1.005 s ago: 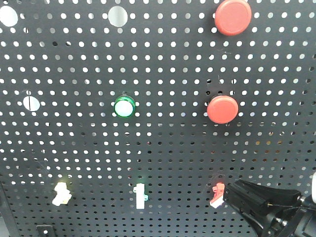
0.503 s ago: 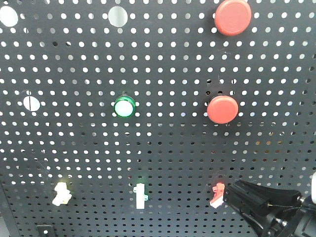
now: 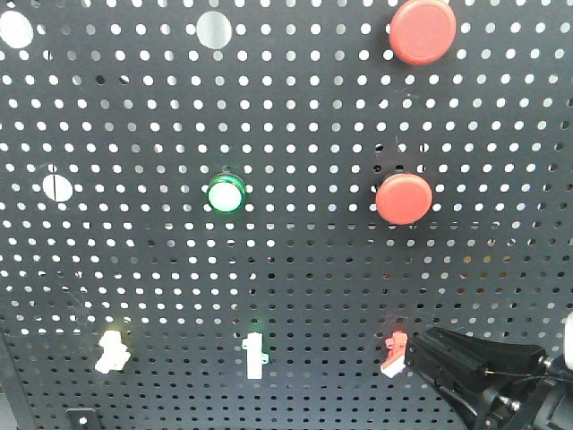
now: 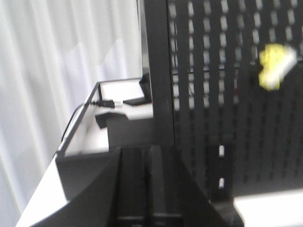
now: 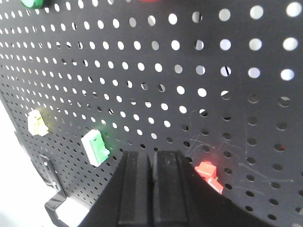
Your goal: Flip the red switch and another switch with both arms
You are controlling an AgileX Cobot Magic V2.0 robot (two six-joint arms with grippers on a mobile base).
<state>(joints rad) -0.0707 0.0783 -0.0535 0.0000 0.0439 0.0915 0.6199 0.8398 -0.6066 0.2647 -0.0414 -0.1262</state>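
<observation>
The red switch [image 3: 394, 353] sits low on the right of the black pegboard [image 3: 295, 269], its whitish lever angled down. My right gripper [image 3: 423, 351] is shut, its tips just right of this switch and very close to it. In the right wrist view the red switch [image 5: 207, 172] lies just right of the shut gripper [image 5: 152, 154]. The other switch, pale cream [image 3: 112, 352], is at lower left and shows again as the cream switch [image 5: 37, 123]. My left gripper [image 4: 148, 151] is shut, left of and below that yellowish switch [image 4: 276, 67], by the board's edge.
A slim white switch on a green base [image 3: 254, 354] sits between the two toggles. Higher up are a round green button [image 3: 225, 193] and two big round red buttons [image 3: 422, 30] [image 3: 403, 198]. A black frame post [image 4: 158, 71] and a white-floored box with cables [image 4: 102, 125] lie left.
</observation>
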